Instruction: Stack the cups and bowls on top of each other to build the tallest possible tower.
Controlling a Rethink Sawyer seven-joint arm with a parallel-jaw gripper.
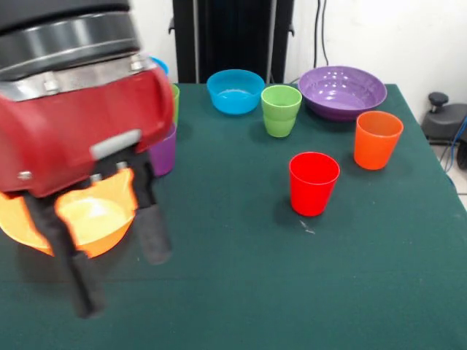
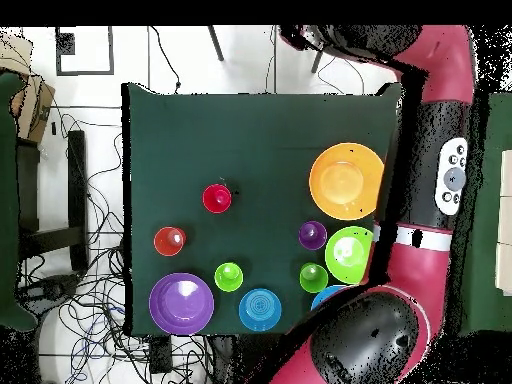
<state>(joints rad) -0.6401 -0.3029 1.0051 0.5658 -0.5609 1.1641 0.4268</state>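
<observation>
My gripper [image 1: 122,281] fills the left of the front view, open, its two black fingers [image 1: 153,233] spread wide and empty. It hangs in front of the big yellow-orange bowl [image 1: 95,215] [image 2: 346,181]. A purple cup [image 1: 164,149] [image 2: 312,235] stands just behind that bowl. The red cup [image 1: 314,182] [image 2: 217,198] and orange cup [image 1: 377,138] [image 2: 169,240] stand apart, upright. A green cup [image 1: 281,109] [image 2: 228,276] sits between a blue bowl [image 1: 235,91] [image 2: 260,309] and the purple bowl [image 1: 341,91] [image 2: 181,303]. A light green bowl [image 2: 349,254] and another green cup [image 2: 313,277] lie near the arm.
The dark green table [image 1: 255,277] [image 2: 250,140] carries everything. My red arm [image 2: 440,150] runs along the table's side in the overhead view. A second blue bowl [image 2: 328,296] peeks out from under it. Cables lie on the floor around the table.
</observation>
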